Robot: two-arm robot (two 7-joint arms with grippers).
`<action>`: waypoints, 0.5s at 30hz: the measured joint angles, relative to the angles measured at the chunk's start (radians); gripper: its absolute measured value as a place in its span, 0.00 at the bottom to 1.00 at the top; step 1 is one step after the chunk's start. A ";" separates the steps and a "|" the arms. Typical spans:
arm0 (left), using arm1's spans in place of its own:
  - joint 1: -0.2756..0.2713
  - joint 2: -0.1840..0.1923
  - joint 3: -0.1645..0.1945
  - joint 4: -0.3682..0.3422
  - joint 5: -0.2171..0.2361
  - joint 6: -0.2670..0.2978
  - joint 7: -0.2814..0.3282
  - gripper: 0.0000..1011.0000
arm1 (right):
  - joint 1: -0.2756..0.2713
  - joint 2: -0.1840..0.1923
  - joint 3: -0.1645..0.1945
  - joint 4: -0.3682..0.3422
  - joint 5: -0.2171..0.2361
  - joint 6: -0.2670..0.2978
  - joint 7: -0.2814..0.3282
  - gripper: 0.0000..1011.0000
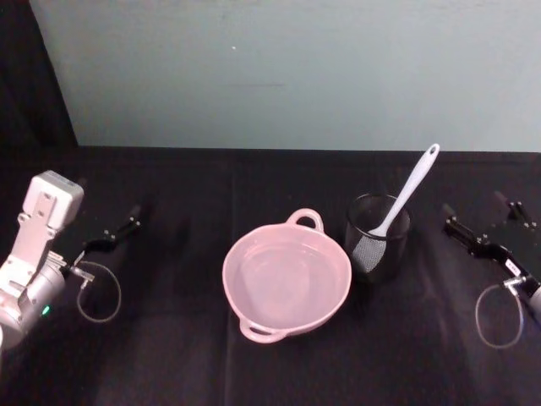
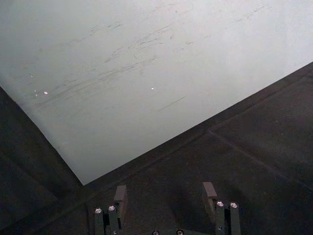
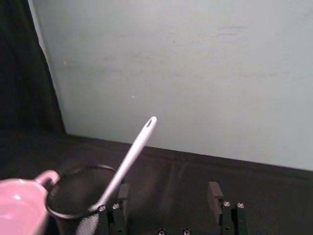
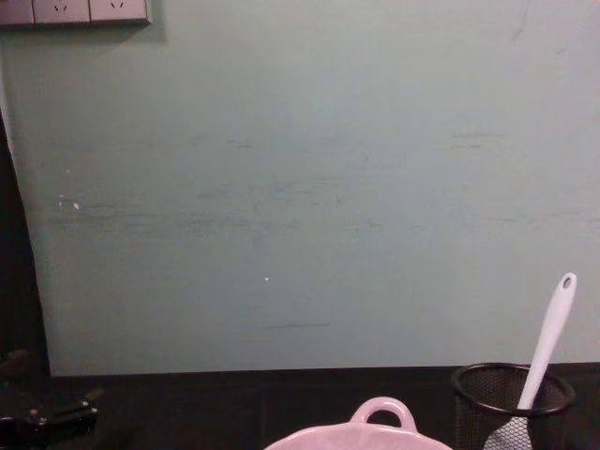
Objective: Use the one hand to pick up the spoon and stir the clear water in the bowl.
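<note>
**A:** What sits closest to the robot?

**B:** The pink bowl point(image 1: 286, 279), at the front middle of the black table point(image 1: 169, 364). One loop handle points toward the robot and the other toward the wall. Its inside is glossy.

**A:** And the arms?

**B:** One is on each side of the bowl, well apart from it. The left gripper point(image 2: 165, 193) is over bare black cloth on the left. Its two fingers point(image 2: 120, 195) are spread wide with nothing between them. A grey cable point(image 1: 101, 292) loops beside its wrist. The right gripper point(image 3: 168, 192) is at the far right, its fingers also apart and holding nothing. Its wrist view looks toward the cup.

**A:** Where is the spoon?

**B:** The white spoon point(image 1: 406, 196) stands head-down in a black mesh cup point(image 1: 377, 237), just right of the bowl and a little farther back. I cannot tell whether the cup and bowl touch. The handle leans up and to the right against the cup's rim, with the oval hole at the top end. Neither gripper touches it.

**A:** And behind that?

**B:** The table's far edge meets a pale wall point(image 1: 296, 76). In the chest view, a row of sockets point(image 4: 89, 11) sits high on the left.
</note>
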 joint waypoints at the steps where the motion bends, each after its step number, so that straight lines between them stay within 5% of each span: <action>1: 0.000 0.000 0.000 0.000 0.000 0.000 0.000 0.99 | 0.000 -0.004 0.006 -0.001 0.017 0.006 0.012 0.99; 15: 0.000 0.000 0.000 0.000 0.000 0.000 0.000 0.99 | 0.095 -0.110 0.049 0.086 0.294 0.208 0.206 0.99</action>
